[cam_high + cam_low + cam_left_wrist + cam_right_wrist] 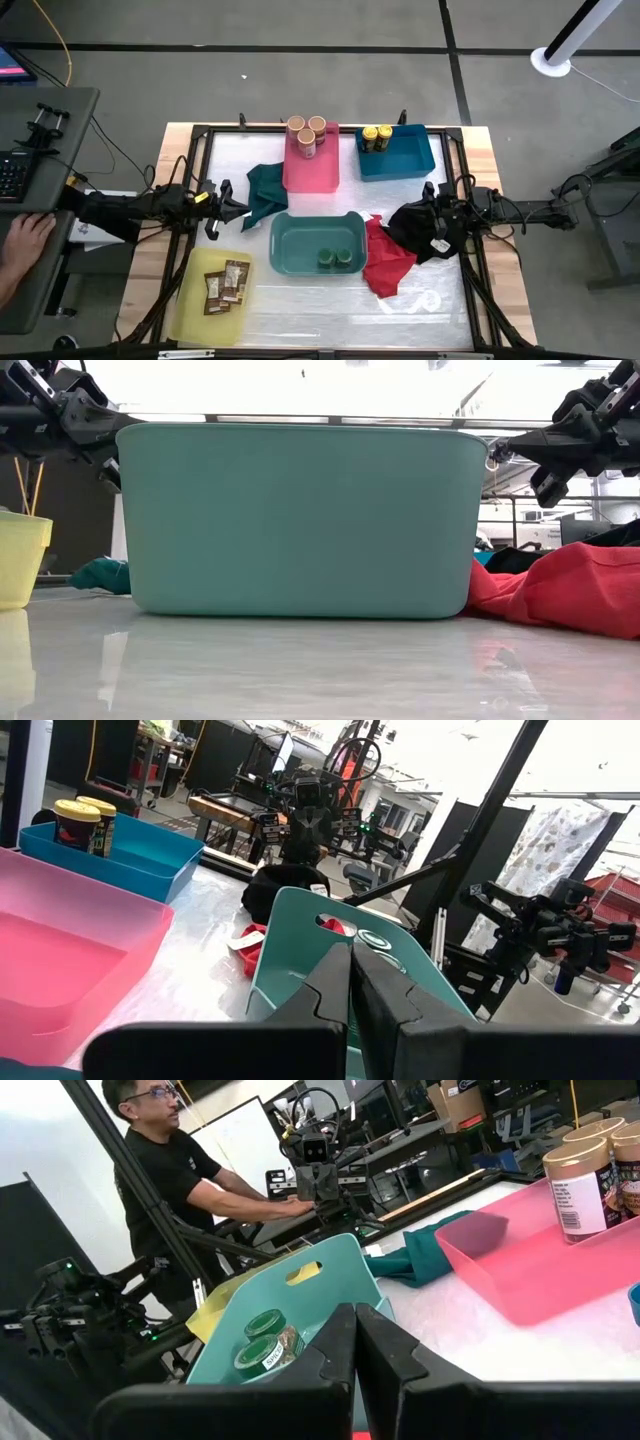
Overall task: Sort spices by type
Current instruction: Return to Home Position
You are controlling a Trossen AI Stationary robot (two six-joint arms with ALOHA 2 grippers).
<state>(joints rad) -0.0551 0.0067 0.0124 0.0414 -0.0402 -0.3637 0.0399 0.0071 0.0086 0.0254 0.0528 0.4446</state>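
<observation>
Three tan-lidded jars (307, 131) stand in the pink bin (312, 172). Yellow-lidded jars (376, 137) stand in the blue bin (400, 160). Two green-lidded jars (335, 258) sit in the teal bin (300, 245), also seen in the right wrist view (262, 1342). Brown packets (227, 285) lie in the yellow bin (200, 310). My left gripper (240, 206) hovers left of the teal bin, by the dark green cloth, shut and empty (350, 985). My right gripper (412, 213) hovers above the black cloth, right of the teal bin, shut and empty (355, 1340).
A dark green cloth (262, 188) lies left of the pink bin. A red cloth (388, 262) and a black cloth (432, 235) lie right of the teal bin. A person's hand (25, 240) rests at the desk on the left; the person (170, 1170) shows beyond the table.
</observation>
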